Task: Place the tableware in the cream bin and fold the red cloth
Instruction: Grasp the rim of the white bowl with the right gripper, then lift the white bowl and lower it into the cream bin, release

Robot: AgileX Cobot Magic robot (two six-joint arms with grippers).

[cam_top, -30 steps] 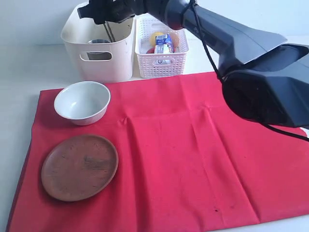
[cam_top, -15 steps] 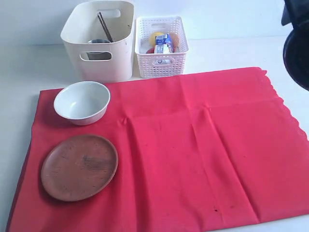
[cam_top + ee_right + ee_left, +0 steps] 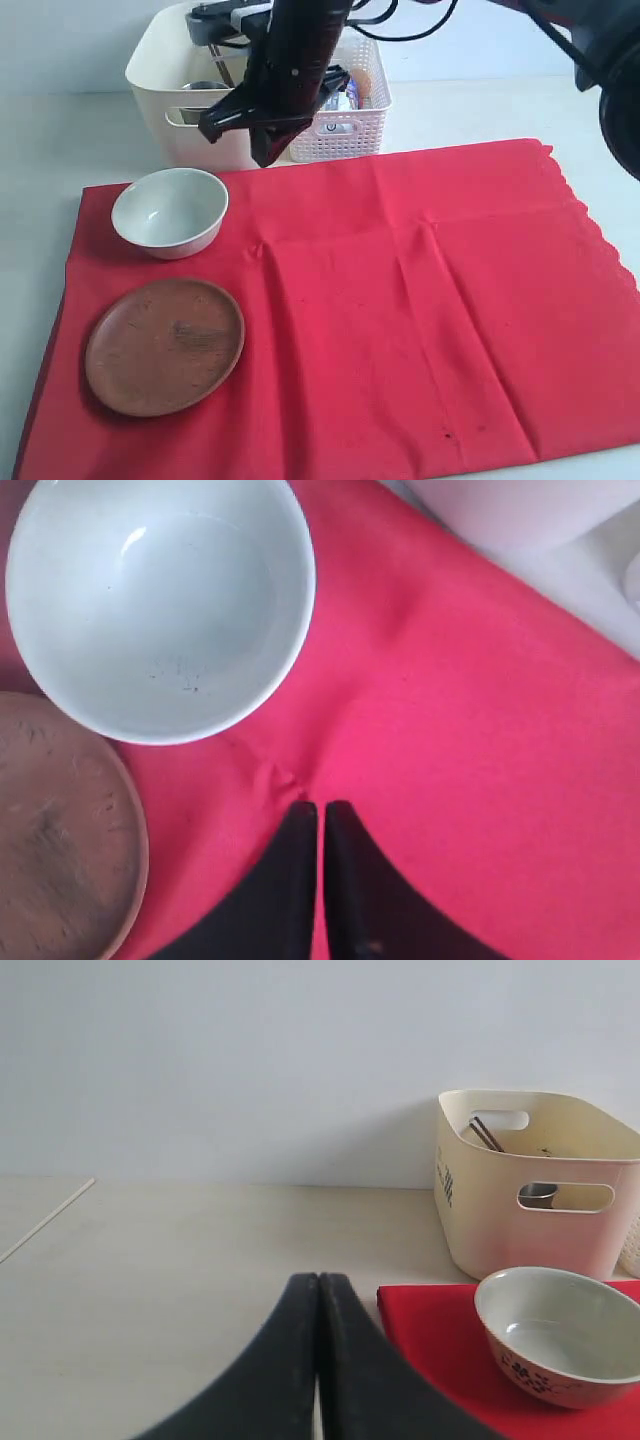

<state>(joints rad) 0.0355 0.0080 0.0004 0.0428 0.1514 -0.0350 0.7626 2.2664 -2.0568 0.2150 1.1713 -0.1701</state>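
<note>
The pale bowl [image 3: 170, 211] sat upright on the red cloth [image 3: 400, 320] in the upper left of the exterior view, and the round wooden plate [image 3: 165, 345] lay flat on the same cloth below it, in the lower left. The two stood near each other without touching. The cloth lay spread over most of the worktop [image 3: 60, 150], with soft creases running down its middle and a scalloped edge on the right.

Above the bowl, just past the cloth's top edge, stood the cream bin [image 3: 170, 140]. In the left wrist view, dark chopsticks [image 3: 487, 1135] leaned against the bin's inside wall and a steel cup [image 3: 540, 1196] showed through its oval handle hole. Just to the right of the bin stood the white lattice basket [image 3: 355, 135], holding a few food items.

The right gripper [image 3: 320, 810] hung above the cloth between bowl and bin, beside the bowl's upper right, its fingers drawn together and holding nothing. The left gripper [image 3: 318, 1280] was well above the bare worktop left of the cloth, fingers pressed together, also empty.
</note>
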